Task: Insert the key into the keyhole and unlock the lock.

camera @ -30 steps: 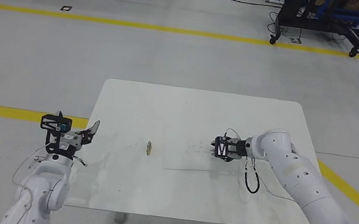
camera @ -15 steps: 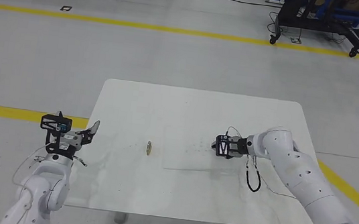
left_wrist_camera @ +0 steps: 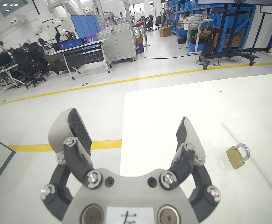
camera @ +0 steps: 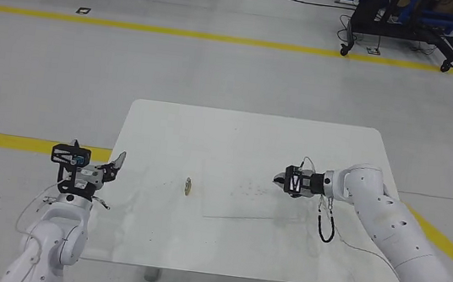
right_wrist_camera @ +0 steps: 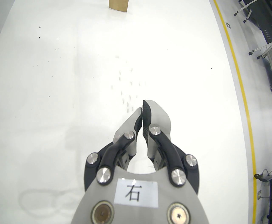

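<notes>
Top view, left tool (left_wrist_camera: 128,116) at table (camera: 253,136) edge, lock (camera: 188,187) mid-table

We see bright, even overhead light in all views, and the white tabletop (right_wrist_camera: 63,95) glares almost to blankness in the right wrist view. Shadows are faint and soft, a pale one lying beside the right claw (right_wrist_camera: 142,105), and both wrist views bend straight lines near their edges.

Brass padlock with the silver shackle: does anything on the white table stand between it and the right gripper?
Nothing visible does. From the shut right gripper to the brass padlock, the white table carries no object, just small dark specks.
</notes>
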